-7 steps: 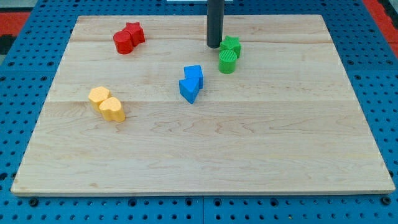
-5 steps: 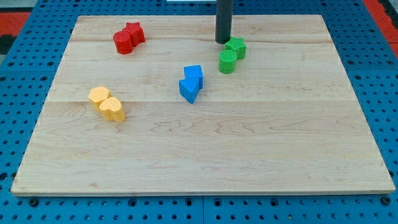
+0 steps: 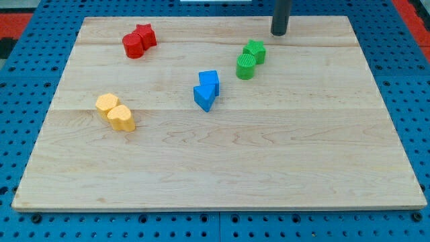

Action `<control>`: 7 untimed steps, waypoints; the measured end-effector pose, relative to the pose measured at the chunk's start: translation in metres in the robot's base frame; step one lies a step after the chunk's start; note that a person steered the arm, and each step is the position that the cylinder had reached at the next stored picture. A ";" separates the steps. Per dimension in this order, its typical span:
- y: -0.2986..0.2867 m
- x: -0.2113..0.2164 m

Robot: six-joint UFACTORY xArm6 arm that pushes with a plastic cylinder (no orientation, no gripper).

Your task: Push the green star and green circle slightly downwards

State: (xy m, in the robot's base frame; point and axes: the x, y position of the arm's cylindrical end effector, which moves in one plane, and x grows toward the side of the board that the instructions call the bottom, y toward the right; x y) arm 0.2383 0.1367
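The arm's rod ends in my tip (image 3: 279,33), a plain dark point with nothing to open or close and nothing held. It stands on the wooden board (image 3: 269,168) near the view's top edge, right of centre. The green star (image 3: 254,51) lies below the tip and slightly to the view's left, clear of it, with bare wood between them. The green circle (image 3: 246,66) touches the star on its lower left side, farther from the tip. Two blue blocks (image 3: 207,89) sit together near the board's centre. Two red blocks (image 3: 139,40) lie at the upper left, and two yellow blocks (image 3: 115,111) at the left.
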 end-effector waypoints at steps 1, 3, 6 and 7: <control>0.004 0.008; -0.045 0.039; -0.099 0.032; -0.108 0.049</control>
State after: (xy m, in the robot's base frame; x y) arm 0.2871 0.0286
